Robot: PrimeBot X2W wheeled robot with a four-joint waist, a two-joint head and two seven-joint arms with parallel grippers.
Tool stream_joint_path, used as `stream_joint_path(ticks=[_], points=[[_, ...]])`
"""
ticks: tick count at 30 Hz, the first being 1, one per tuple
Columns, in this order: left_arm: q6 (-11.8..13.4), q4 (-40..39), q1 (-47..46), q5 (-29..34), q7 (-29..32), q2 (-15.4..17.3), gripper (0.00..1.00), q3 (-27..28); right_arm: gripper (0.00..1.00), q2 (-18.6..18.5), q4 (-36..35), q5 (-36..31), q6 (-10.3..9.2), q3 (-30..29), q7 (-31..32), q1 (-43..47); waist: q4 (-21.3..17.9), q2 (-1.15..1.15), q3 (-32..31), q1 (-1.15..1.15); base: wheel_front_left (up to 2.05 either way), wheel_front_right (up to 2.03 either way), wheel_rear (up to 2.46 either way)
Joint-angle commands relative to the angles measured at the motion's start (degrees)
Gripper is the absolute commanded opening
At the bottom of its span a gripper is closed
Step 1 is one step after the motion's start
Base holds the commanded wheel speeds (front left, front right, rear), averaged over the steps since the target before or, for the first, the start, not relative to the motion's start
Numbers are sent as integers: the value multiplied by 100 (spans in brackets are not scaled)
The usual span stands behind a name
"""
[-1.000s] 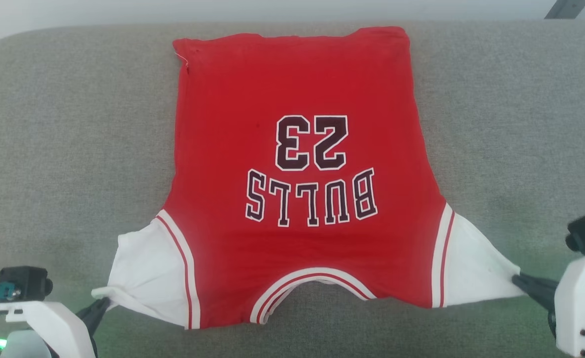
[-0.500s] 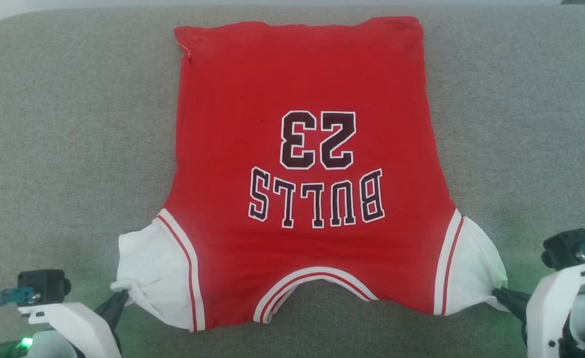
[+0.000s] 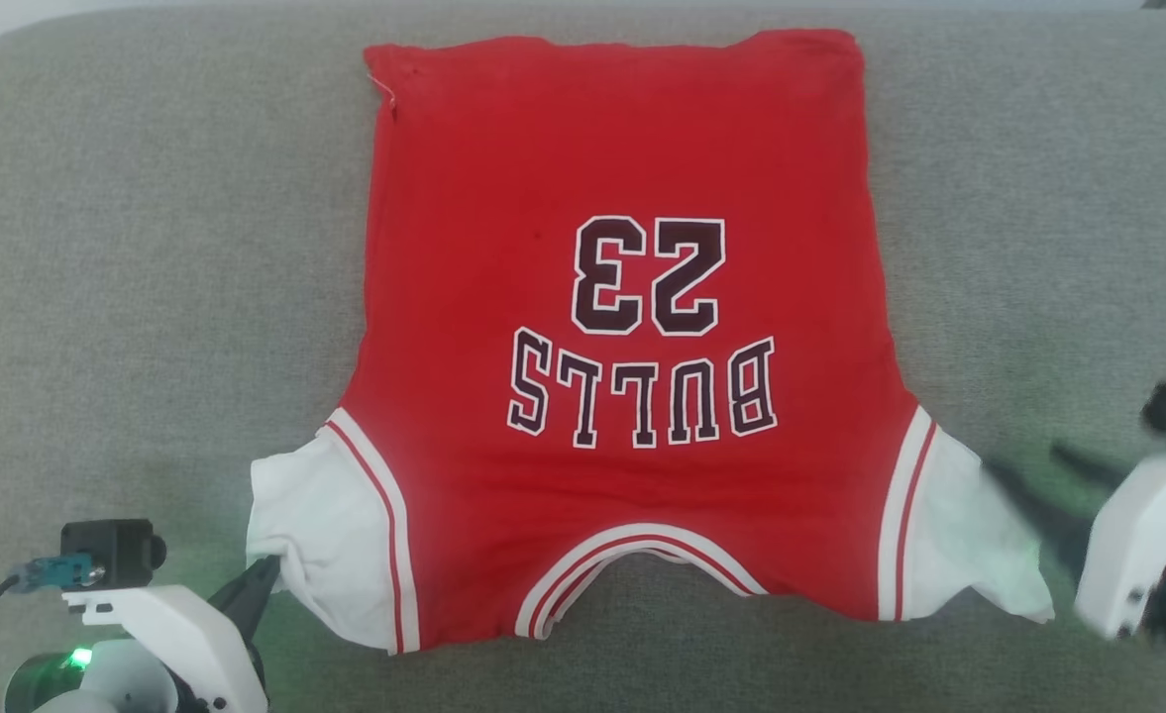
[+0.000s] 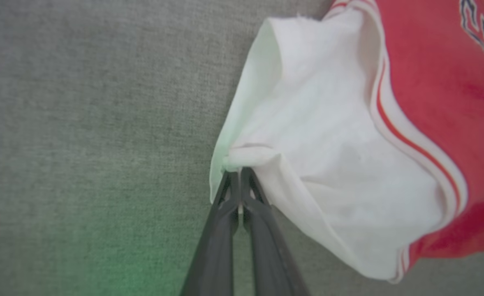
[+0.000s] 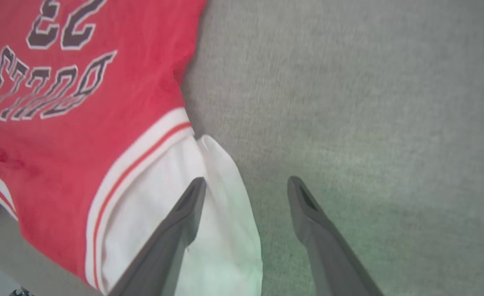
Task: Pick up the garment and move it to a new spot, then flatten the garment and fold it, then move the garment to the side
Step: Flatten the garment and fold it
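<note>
The garment (image 3: 622, 327), a red jersey with white sleeves and upside-down "BULLS 23" lettering, lies spread flat on the grey cushion, collar toward me. My left gripper (image 3: 270, 569) is shut on the edge of the white left sleeve (image 4: 307, 156); in the left wrist view its fingertips (image 4: 237, 174) pinch a fold of that cloth. My right gripper (image 3: 1028, 470) is open beside the white right sleeve (image 3: 969, 535), blurred by motion. In the right wrist view, one finger (image 5: 184, 213) hangs over the sleeve (image 5: 151, 213) and the other over bare cushion, holding nothing.
The grey fabric cushion (image 3: 147, 248) stretches wide on both sides of the jersey. Its far edge runs just beyond the jersey's hem (image 3: 612, 45). Green light from the arms tints the cushion near both grippers.
The right gripper has let go of the right sleeve, opened and drawn away. The left gripper has carried its sleeve inward, bunching it. The camera view has shifted slightly.
</note>
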Motion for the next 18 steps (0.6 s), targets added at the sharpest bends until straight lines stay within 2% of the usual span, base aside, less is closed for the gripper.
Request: stream_joint_path(ticks=[1,8,13,17,18], points=[[-13,3,-62,33,15,-120,0,-97,100,28,-94,-18,2,-37,-84,-185,24,0,29,0,0,0,0],[-59,-25,-270,158,62,-273,0,-160,100,90,27,-198,2,-93,-354,-1301,172,0,226,0,0,0,0],[-170,20,-547,284,151,-436,0,-258,100,-109,701,-388,2,133,-445,-2483,441,0,434,0,0,0,0],[-274,123,-801,360,214,-604,0,-348,100,-219,1505,-443,2,307,-475,-3473,726,0,633,0,0,0,0],[-274,123,-801,360,214,-604,0,-348,100,-219,1505,-443,2,307,-475,-3473,726,0,633,0,0,0,0]])
